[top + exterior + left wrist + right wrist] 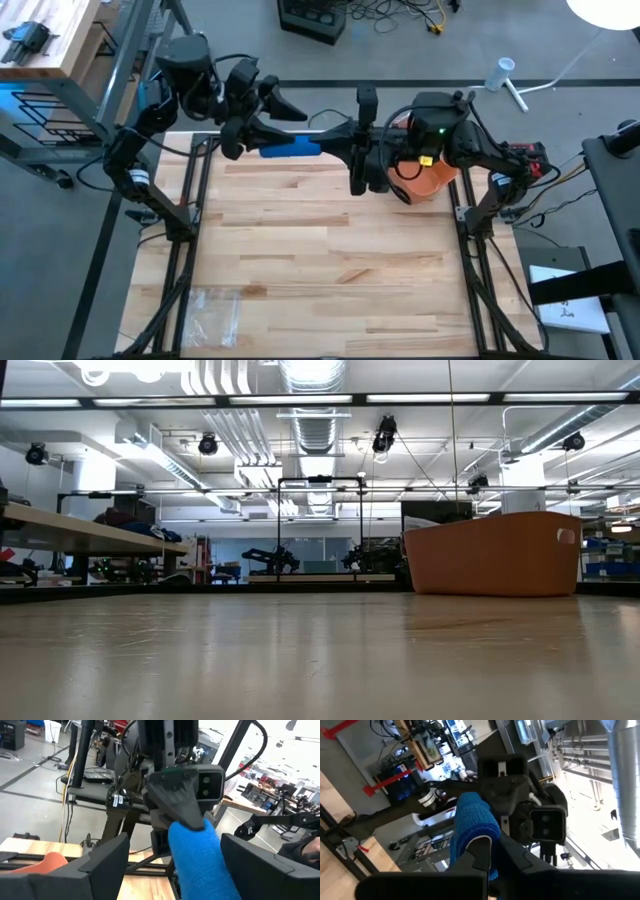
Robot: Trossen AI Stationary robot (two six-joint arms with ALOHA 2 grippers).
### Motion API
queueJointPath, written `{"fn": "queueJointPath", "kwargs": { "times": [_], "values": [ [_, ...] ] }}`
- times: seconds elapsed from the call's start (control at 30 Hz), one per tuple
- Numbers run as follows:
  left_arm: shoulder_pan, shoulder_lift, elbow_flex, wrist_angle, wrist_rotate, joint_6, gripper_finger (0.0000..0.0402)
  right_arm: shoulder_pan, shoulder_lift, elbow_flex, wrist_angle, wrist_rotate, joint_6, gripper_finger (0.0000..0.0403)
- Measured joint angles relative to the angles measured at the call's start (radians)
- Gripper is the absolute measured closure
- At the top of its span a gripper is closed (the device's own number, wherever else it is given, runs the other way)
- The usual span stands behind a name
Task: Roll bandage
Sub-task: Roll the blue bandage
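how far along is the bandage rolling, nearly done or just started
Looks midway, hard to say exactly. Done: the blue bandage is off the table, held in the air at its far edge between both arms. In hand: the right gripper is clamped on one end; the left gripper has its jaws spread either side of the other end. Left: how much remains unrolled is not visible. The orange bin sits nearby.

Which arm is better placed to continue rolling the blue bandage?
Probably the right. The right gripper is shut on the bandage, held in the air between both arms. The left gripper is open around its other end, not yet gripping it.
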Motion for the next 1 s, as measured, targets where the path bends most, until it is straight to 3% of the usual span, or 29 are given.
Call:
{"fn": "queueJointPath", "kwargs": {
  "times": [0.47,1.0],
  "values": [
    [0.009,0.001,0.000,-0.049,-0.001,0.021,0.0118,0.006,-0.009,0.000,0.001,-0.064,0.001,0.0394],
    [0.009,0.009,0.000,-0.030,-0.010,0.024,0.0114,0.006,-0.012,0.001,0.065,-0.115,0.007,0.0394]
  ]
}}
